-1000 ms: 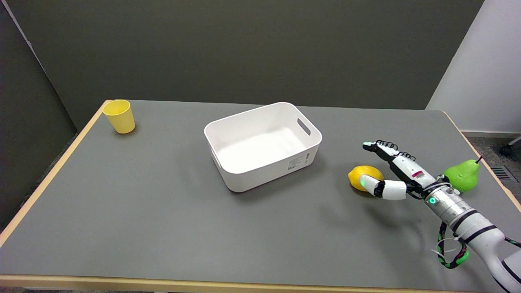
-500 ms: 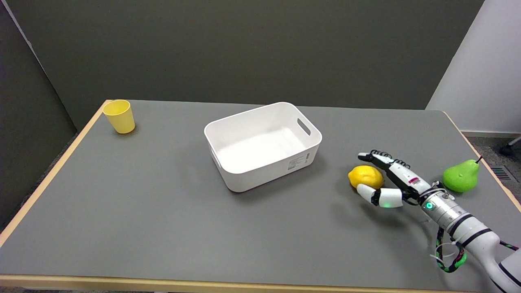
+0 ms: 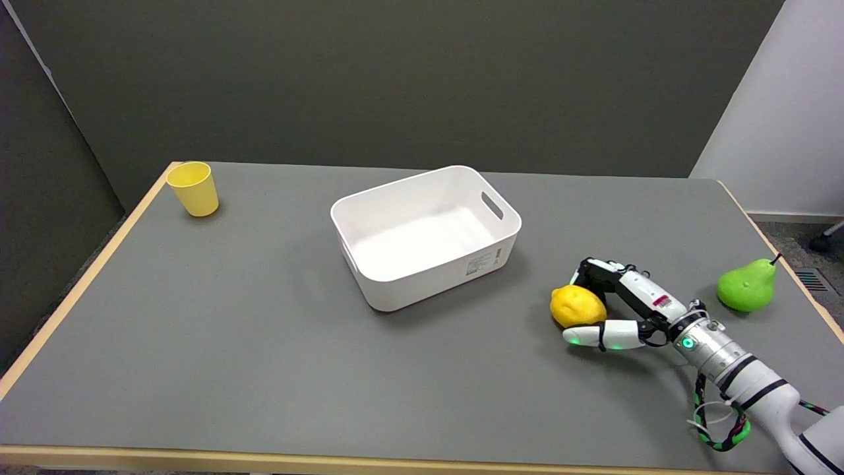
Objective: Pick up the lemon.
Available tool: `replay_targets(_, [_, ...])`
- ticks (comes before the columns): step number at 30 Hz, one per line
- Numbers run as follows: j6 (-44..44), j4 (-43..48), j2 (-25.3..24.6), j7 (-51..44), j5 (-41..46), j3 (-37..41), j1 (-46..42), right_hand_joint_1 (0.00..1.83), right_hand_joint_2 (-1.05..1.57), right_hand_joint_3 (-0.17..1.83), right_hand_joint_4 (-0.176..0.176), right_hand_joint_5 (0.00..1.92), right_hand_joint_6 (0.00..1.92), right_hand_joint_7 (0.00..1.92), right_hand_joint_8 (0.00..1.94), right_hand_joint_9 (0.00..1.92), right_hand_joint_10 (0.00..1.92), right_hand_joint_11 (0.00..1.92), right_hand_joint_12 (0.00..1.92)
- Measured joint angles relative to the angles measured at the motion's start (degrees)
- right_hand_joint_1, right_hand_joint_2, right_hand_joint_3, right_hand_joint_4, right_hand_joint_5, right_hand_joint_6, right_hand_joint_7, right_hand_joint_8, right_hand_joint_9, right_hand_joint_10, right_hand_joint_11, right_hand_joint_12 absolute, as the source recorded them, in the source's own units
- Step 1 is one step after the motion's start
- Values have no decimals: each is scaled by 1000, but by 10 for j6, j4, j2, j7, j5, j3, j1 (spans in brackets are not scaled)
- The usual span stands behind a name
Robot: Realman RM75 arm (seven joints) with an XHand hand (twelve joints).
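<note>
Upper left: small yellow plastic cup, upright. Centre: white rectangular plastic bin. Right of centre, on the grey table: round yellow lemon. My right hand cups it, fingers behind, thumb in front; firm grip I cannot tell. Far right: green pear.
</note>
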Motion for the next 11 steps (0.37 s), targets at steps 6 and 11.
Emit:
replay_targets(6, [-20,16,-8,-10,0,4,14,1110,1380,6,-174,417,1627,686,1751,764,1846,226,1921])
replay_targets(11, [-20,59,-10,-15,0,5,29,1114,1353,49,-166,427,1613,690,1740,768,1836,248,1921])
